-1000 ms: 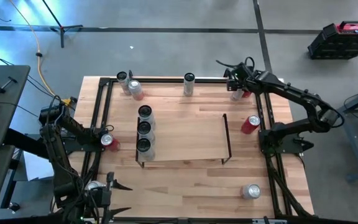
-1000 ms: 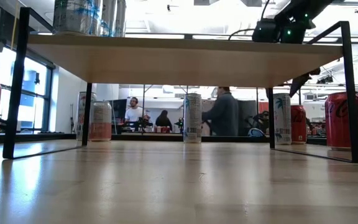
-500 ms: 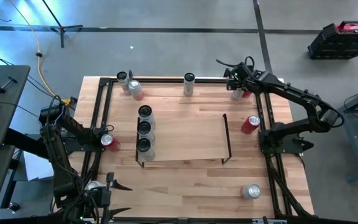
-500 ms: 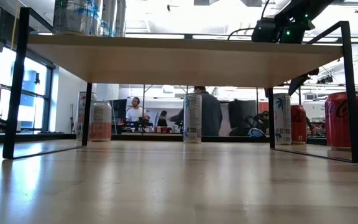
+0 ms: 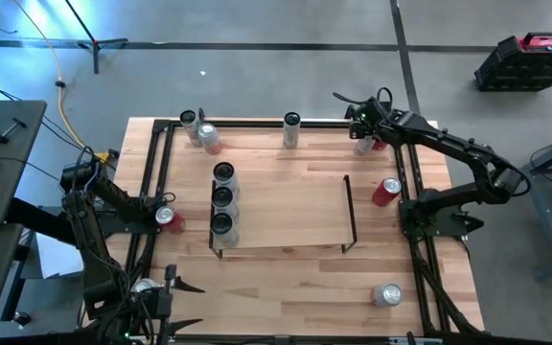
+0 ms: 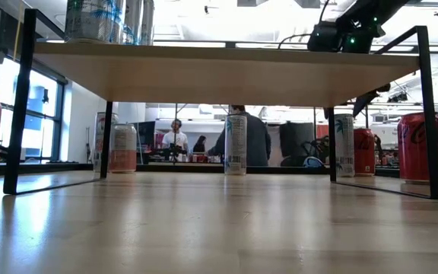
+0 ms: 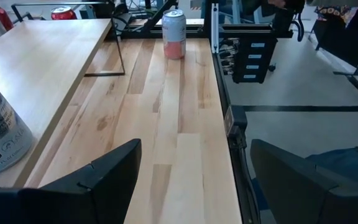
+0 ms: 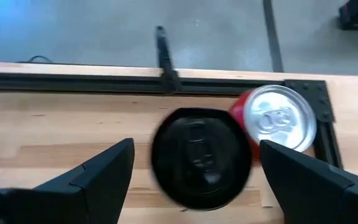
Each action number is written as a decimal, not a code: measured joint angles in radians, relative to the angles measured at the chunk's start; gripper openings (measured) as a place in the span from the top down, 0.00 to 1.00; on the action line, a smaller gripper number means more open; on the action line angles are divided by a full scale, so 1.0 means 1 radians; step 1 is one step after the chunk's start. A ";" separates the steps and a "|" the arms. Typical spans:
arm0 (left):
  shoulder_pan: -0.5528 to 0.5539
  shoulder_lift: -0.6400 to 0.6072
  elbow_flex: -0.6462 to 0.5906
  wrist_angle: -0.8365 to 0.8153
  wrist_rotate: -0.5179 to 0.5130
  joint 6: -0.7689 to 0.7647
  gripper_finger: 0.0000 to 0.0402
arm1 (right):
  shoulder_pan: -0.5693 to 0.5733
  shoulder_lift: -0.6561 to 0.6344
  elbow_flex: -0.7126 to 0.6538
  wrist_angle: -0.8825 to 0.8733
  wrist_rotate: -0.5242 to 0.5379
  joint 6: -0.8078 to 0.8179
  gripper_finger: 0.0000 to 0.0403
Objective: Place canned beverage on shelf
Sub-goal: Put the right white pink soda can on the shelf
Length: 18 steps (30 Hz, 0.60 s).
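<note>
High view, left gripper (image 5: 175,305) spread and empty at the table's near-left corner, shelf (image 5: 286,209) mid-table with three cans (image 5: 222,198) along its left end, right gripper (image 5: 356,121) spread above a black-topped can (image 8: 201,157) beside a red can (image 8: 277,119), far-right corner

A robotics lab inside an open office: a wooden table (image 5: 286,278) edged with black rails stands on grey concrete floor (image 5: 257,57) with cables, and people (image 6: 249,141) sit and stand among desks beyond it, with tall windows (image 6: 48,122) off to one side.
</note>
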<state>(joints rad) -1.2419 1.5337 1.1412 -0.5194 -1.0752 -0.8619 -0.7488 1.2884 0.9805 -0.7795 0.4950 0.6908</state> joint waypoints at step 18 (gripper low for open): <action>0.000 -0.001 0.000 0.001 -0.004 -0.017 0.28 | 0.011 0.007 -0.113 0.186 0.088 0.043 0.22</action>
<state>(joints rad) -1.2419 1.5330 1.1412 -0.5186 -1.0794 -0.8788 -0.7381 1.2953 0.8677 -0.5938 0.5829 0.7342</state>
